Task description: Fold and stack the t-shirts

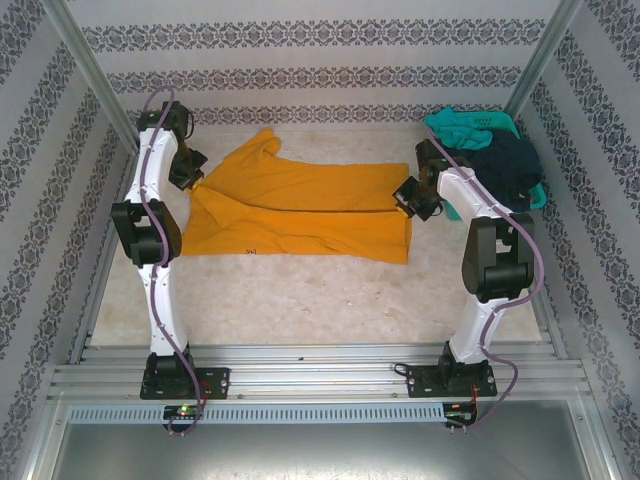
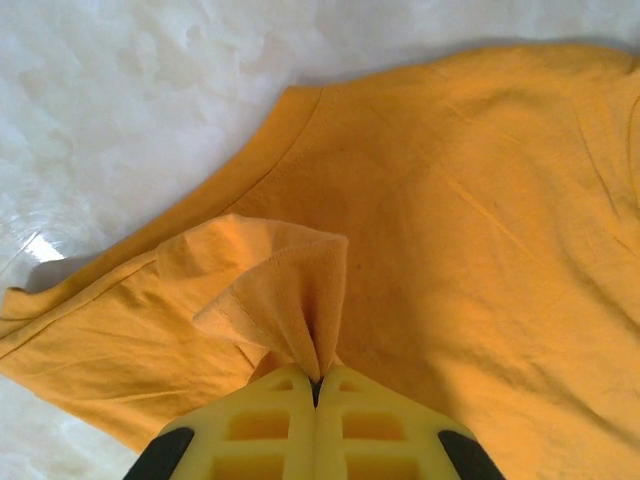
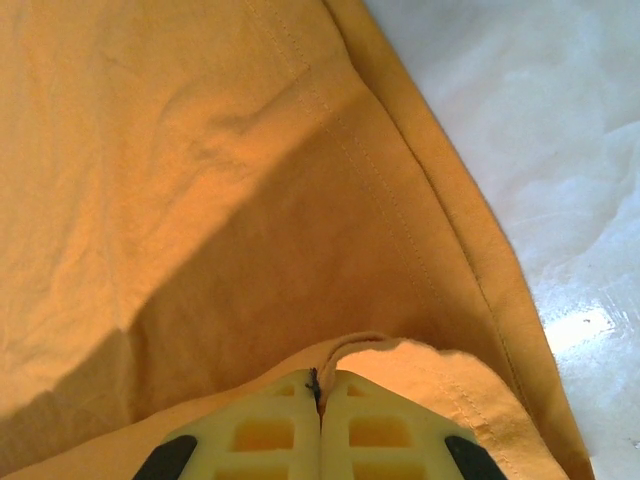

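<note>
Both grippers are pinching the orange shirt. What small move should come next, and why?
Probably bring both over and down together, to lay the fold: the left gripper and right gripper are shut on opposite edges of the orange shirt, which lies mostly flat.

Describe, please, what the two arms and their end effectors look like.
Both the left arm and right arm have white links, black joints and black bases, with a purplish cable running alongside. The left end effector and right end effector have pale yellow fingers with rectangular cut-outs.

Top cam high at near edge, looking down over table (image 1: 300, 300); wrist cams close-up on orange-yellow t-shirt (image 1: 300, 215), shared by all
</note>
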Robot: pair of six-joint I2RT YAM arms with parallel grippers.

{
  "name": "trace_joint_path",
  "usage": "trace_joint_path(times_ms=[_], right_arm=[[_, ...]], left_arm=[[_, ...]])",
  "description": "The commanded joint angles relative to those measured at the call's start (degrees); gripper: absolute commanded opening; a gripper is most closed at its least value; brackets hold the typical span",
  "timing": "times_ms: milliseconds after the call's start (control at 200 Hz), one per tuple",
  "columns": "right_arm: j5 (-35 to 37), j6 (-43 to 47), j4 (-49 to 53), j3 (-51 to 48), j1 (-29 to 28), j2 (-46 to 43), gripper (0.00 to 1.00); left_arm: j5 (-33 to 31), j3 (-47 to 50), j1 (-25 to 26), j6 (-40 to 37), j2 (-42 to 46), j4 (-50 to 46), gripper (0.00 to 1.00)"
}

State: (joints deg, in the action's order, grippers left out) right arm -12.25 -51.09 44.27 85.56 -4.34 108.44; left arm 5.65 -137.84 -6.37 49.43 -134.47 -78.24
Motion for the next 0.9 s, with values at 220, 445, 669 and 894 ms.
trace_joint_path(times_ms=[220, 445, 669, 894], right_arm=[[1.26, 0.20, 0.18, 2.33, 1.32, 2.23, 0.00], [0.50, -0.24, -0.30, 3.93, 1.49, 4.41, 0.00], [0.45, -0.21, 0.02, 6.81, 1.44, 6.98, 0.00], [0.34, -0.38, 0.12, 9.41, 1.44, 9.27, 0.00]], left_arm=[[1.65, -7.45, 1.37, 0.55, -4.35, -0.65, 0.00], [2.26, -7.62, 1.42, 1.45, -5.76, 0.26, 0.00], [5.97, -10.35, 1.46, 3.28, -9.29, 2.65, 0.00], [7.04, -12.72, 1.54, 3.79, -11.42, 5.05, 0.00]])
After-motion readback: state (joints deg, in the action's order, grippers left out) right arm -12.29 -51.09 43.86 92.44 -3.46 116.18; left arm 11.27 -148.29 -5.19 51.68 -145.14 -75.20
